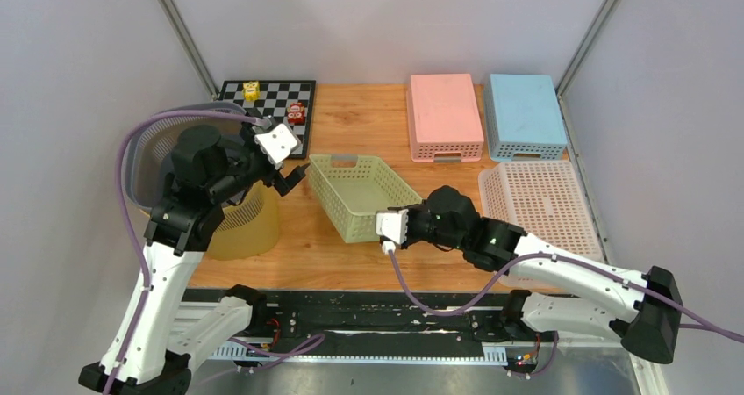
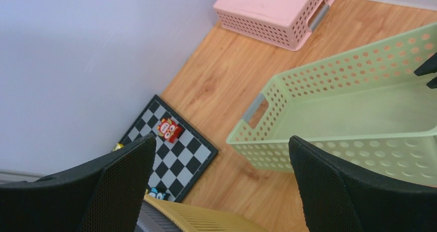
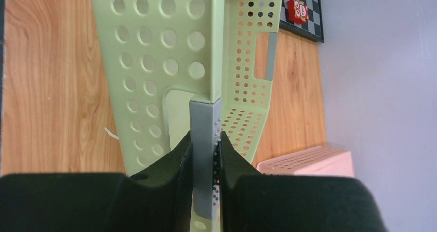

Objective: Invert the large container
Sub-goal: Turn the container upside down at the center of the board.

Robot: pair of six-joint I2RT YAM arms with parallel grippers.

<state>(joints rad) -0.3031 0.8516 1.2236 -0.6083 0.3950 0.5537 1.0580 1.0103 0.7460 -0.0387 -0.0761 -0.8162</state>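
**Gripping the green basket by its near handle**

I am watching the right gripper (image 1: 387, 228) clenching on the grey handle (image 3: 204, 154) at the near end of the green perforated basket (image 1: 355, 193). In the right wrist view the two black fingers (image 3: 175, 160) are pressing on either side of that grey strip, with the basket's end wall standing straight up between them.

The basket is sitting in the middle of the wooden table (image 1: 368, 123), open side facing up, its long axis running away from the arms and angling toward the left. I am not able to tell whether the near end is resting on the wood or raised off it.

The left gripper (image 1: 292, 178) is hovering just beside the basket's far left corner, released, its jaws standing wide apart and touching nothing. Its wrist camera is looking down past both fingers at the basket's long side wall and the second grey handle (image 2: 255, 108) at the far end.

Behind the left arm, a chessboard (image 1: 272, 96) is lying in the far left corner, carrying a red toy (image 1: 296, 111) and a yellow toy (image 1: 251, 89). A pink basket (image 1: 445, 114) and a blue basket (image 1: 525, 114) are lying bottom-up along the far edge, side by side. A pale perforated tray (image 1: 535, 202) is lying to the right of the green basket, and a round yellow bin (image 1: 241, 228) is standing under the left arm.
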